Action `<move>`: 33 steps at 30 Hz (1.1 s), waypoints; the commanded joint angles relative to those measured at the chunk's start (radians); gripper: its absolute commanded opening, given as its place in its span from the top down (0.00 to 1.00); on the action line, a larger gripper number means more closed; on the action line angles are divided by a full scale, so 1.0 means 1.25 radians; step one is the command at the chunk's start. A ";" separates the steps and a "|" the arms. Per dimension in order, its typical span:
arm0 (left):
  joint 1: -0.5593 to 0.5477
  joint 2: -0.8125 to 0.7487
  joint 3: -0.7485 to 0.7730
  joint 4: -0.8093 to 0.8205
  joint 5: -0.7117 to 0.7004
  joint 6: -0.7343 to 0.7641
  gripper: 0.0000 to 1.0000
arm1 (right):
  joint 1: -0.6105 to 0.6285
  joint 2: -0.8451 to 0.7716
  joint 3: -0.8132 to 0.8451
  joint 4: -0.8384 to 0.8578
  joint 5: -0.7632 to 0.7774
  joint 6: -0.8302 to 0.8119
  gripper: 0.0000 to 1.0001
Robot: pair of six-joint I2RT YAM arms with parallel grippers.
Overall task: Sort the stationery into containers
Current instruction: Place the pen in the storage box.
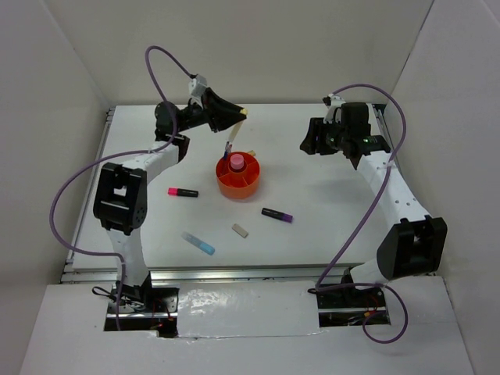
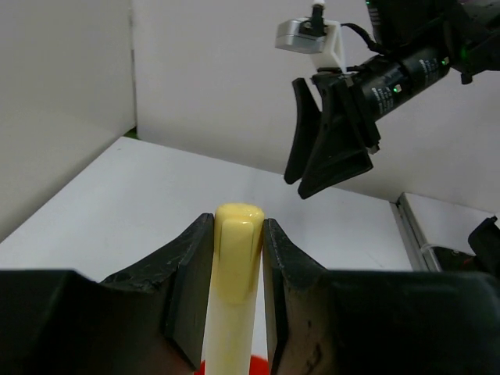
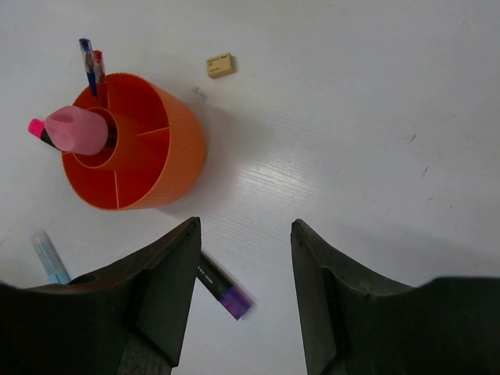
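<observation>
My left gripper (image 1: 234,119) is shut on a yellow marker (image 2: 237,258), held upright above the far rim of the round orange organizer (image 1: 251,185). The marker's cap (image 1: 244,112) sticks out past the fingertips. A pink cylinder (image 1: 236,162) stands in the central cup. A thin blue pen (image 3: 87,61) and a red pen (image 3: 98,64) stand in one outer compartment. A pink-black marker (image 1: 182,192), a purple-black marker (image 1: 277,215), a light blue marker (image 1: 198,243) and a small eraser (image 1: 240,230) lie on the table. My right gripper (image 1: 311,139) is open and empty at the far right.
In the right wrist view the organizer (image 3: 176,156) is at upper left, the eraser (image 3: 220,65) beyond it and the purple-black marker (image 3: 224,291) just by my left finger. White walls enclose the table on three sides.
</observation>
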 commanded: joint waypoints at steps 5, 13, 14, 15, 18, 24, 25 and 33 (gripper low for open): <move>-0.035 0.123 0.093 0.260 -0.004 -0.149 1.00 | -0.014 0.021 0.011 -0.001 -0.025 0.004 0.43; -0.050 0.205 0.127 0.329 -0.016 -0.204 1.00 | -0.019 0.032 0.013 -0.011 -0.038 -0.006 0.43; -0.050 0.211 0.125 0.337 -0.016 -0.209 1.00 | -0.019 0.035 0.012 -0.012 -0.038 -0.006 0.43; -0.050 0.218 0.122 0.344 -0.014 -0.215 1.00 | -0.019 0.038 0.012 -0.012 -0.038 -0.008 0.43; -0.050 0.226 0.114 0.366 -0.007 -0.221 1.00 | -0.020 0.045 0.014 -0.012 -0.039 -0.011 0.43; -0.052 0.242 0.092 0.400 0.000 -0.222 0.99 | -0.023 0.064 0.024 -0.016 -0.052 -0.009 0.43; -0.052 0.244 0.089 0.400 0.001 -0.221 0.98 | -0.023 0.065 0.023 -0.016 -0.052 -0.009 0.43; -0.054 0.284 0.115 0.411 0.003 -0.220 0.90 | -0.025 0.078 0.019 -0.027 -0.060 -0.018 0.43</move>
